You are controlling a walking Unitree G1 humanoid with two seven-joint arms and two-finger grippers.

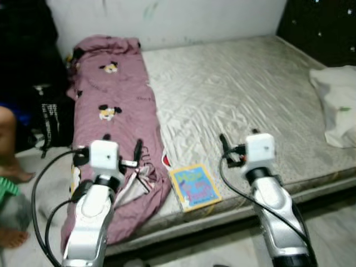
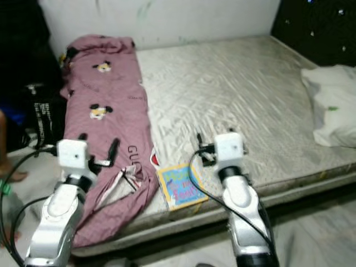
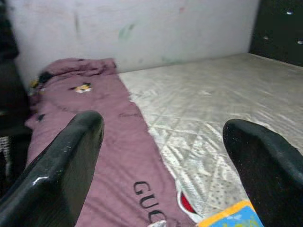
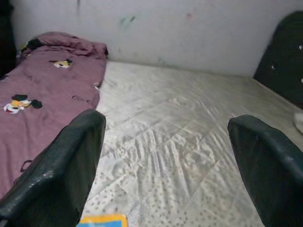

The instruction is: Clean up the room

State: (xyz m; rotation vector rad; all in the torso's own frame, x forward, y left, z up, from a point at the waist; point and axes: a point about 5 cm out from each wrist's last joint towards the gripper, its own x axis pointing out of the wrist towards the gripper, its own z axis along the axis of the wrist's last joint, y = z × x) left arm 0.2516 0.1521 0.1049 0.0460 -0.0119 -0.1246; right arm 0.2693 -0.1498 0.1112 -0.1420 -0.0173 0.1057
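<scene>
Now the left gripper (image 1: 137,154), fingers spread, hovers over the pink blanket (image 1: 111,105): soft, limp, best pinched at a fold. Between the grippers lies a book (image 1: 194,186), light, stiff. Right gripper (image 1: 223,146) is also spread.

A bed (image 1: 239,83) is set against the wall (image 1: 183,16). A blanket (image 1: 111,117) is laid lengthwise along its left side, draped over the near edge. A children's book (image 1: 193,186) is placed at the near edge, just right of the blanket. A pillow (image 1: 336,103) is found at the far right. A bag (image 1: 50,119) is propped left of the bed, beside a person's leg (image 1: 8,144).
</scene>
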